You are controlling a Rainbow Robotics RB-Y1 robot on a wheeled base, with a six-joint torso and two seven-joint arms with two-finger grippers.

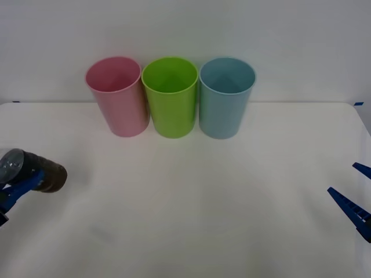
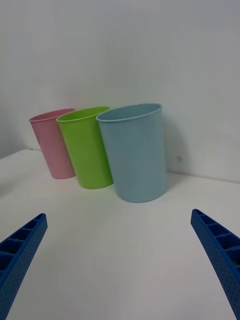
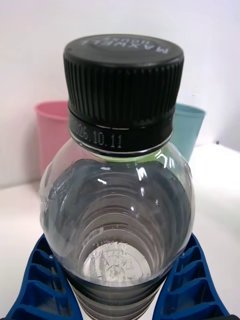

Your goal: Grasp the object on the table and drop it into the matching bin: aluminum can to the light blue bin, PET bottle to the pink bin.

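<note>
Front view first: left gripper (image 1: 17, 184) sits at the table's (image 1: 191, 220) left edge, jaws clamped on the PET bottle (image 1: 36, 171), which lies tilted on its side above the white surface. Pink bin (image 1: 117, 95), lime green cup (image 1: 170, 95) and light blue bin (image 1: 225, 95) stand upright in a touching row at the far side. Right gripper (image 1: 352, 194) waits at the right edge, jaws apart.

Right wrist view: blue fingers (image 2: 20, 250) spread wide, the light blue bin (image 2: 136, 152) nearest, green cup (image 2: 87, 147) and pink bin (image 2: 50, 142) beyond.

Left wrist view: black cap (image 3: 122, 85) and clear shoulder of the bottle (image 3: 117, 210), blue fingers (image 3: 42, 287) pressing both sides of its body.
</note>
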